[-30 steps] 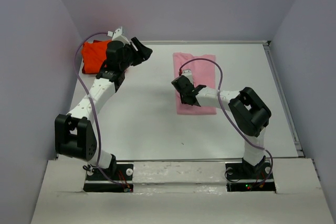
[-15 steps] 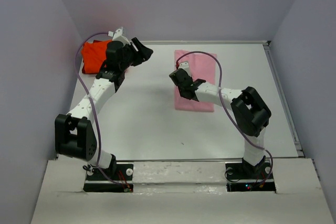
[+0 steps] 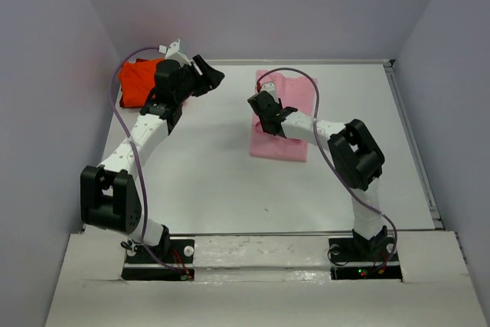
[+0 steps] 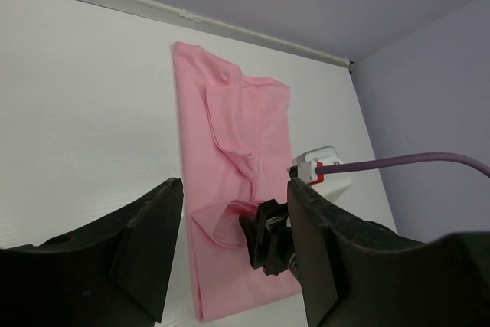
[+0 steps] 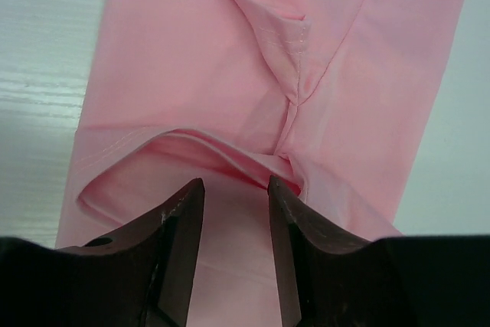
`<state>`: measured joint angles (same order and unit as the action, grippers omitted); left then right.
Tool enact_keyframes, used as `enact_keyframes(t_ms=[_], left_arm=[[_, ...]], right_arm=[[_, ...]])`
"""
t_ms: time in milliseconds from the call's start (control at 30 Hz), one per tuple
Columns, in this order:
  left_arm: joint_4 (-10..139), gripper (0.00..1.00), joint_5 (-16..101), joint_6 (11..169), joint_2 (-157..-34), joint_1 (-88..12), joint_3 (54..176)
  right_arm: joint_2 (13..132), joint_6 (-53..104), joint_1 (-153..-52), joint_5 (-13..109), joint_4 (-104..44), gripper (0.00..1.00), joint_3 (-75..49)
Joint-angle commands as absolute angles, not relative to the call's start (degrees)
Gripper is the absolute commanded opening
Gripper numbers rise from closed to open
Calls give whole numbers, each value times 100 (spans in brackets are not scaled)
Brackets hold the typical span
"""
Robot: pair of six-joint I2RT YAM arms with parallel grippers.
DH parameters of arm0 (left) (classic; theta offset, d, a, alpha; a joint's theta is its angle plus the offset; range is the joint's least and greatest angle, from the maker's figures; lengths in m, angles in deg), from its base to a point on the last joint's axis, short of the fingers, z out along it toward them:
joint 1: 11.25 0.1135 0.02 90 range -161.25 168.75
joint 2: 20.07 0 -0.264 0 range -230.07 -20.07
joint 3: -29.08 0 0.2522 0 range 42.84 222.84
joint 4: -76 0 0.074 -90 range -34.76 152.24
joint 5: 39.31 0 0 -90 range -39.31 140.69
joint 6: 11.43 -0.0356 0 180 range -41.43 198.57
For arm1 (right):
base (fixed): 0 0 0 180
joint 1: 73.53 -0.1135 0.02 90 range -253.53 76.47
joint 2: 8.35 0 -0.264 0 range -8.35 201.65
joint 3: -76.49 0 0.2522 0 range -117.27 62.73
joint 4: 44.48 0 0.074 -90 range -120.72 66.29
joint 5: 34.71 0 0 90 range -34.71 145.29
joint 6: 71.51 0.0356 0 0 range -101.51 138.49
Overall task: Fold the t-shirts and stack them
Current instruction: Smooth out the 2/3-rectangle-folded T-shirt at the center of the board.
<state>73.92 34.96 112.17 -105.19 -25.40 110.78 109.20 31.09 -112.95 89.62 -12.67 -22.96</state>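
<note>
Pale lavender walls (image 3: 306,5) close round a white surface (image 3: 214,181) on which the 2 t-shirts lie well apart, not stacked. The pink t-shirt (image 3: 300,97) lies right of centre toward the far edge, folded into a long narrow strip. A sleeve is tucked over its middle, and 1 layer at the near end is raised in a loose arch, as the right wrist view shows. The right pincer (image 3: 274,124) hangs low over that near end. Its 2 dark fingers (image 5: 180,220) stand parted, with pink cloth showing in the gap, and they clamp nothing. The arched fold curves just ahead of the tips. The orange-red t-shirt (image 3: 136,82) sits bunched in the far left corner against the wall, partly hidden behind the left arm. The left pincer (image 3: 213,74) is raised just right of that heap and aimed across the surface toward the pink t-shirt, its fingers spread wide with nothing between them. A purple cable (image 3: 122,112) loops along the left arm.
</note>
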Motion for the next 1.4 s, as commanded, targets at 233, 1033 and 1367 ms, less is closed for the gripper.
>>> enact_keyframes(t_ms=[233, 1033, 1367], left_arm=[[7691, 66, 3276, 11232, -10549, -2548, 11052], [7691, 66, 3223, 11258, -10594, -2540, 11043], [7674, 66, 3214, 11249, -10620, -2540, 11069]], right_arm=[[10891, 2965, -11142, 8984, -1261, 47, -2622], [10194, 2877, -11142, 8448, -1480, 48, -1180], [10133, 2851, -11142, 8008, -1533, 49, -1180]])
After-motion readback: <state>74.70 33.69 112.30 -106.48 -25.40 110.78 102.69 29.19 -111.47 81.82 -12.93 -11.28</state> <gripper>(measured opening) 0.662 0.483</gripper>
